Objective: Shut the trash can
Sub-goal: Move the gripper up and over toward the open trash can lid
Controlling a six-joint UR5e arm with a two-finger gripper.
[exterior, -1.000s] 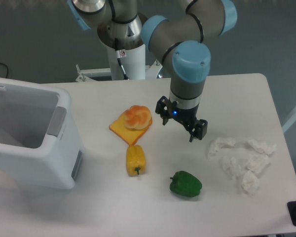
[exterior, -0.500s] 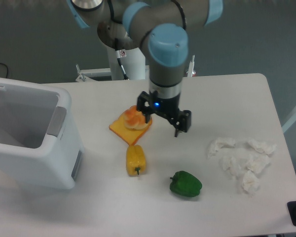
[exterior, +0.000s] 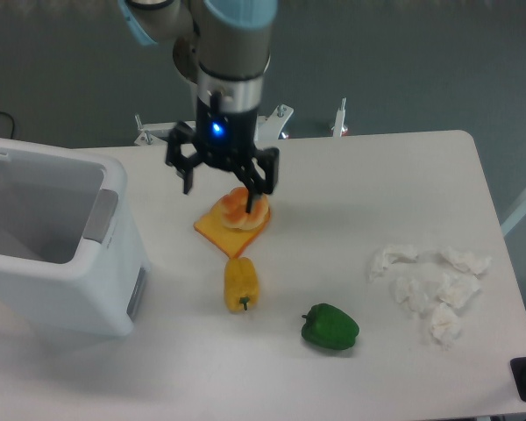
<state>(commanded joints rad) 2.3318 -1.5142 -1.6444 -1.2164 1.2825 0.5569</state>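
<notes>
Trash can (exterior: 57, 250) stands open at the table's left edge, its lid not visible in this view. The gripper (exterior: 222, 175), fingers spread and empty, hovers to the can's right, over the bread on its orange slice (exterior: 234, 219). Best to approach high, clearing the rim. The can is white, boxy, round-cornered, with a grey latch strip.

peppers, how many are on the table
2. A yellow pepper lies just in front of the orange slice with the bun, and a green pepper lies to its right, nearer the front edge. Nothing suggests another is hidden, though the bin's inside is only partly visible.
</notes>
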